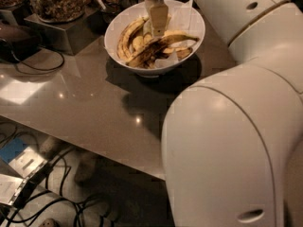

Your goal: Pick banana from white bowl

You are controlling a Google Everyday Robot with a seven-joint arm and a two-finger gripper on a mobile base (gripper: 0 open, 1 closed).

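The white bowl stands at the back of the brown table, lined with white paper. In it lies the long curved banana, dull yellow with heavy brown-black patches, running from lower left to upper right. Shorter bananas lie beside it on the left. My gripper hangs down from the top edge into the bowl, with its tip just above the middle of the long banana. Whether it touches the banana I cannot tell.
Glass jars of nuts stand on a metal stand at the back left. A dark device with a black cable lies at the left. My white arm fills the right. Cables lie on the floor below the table edge.
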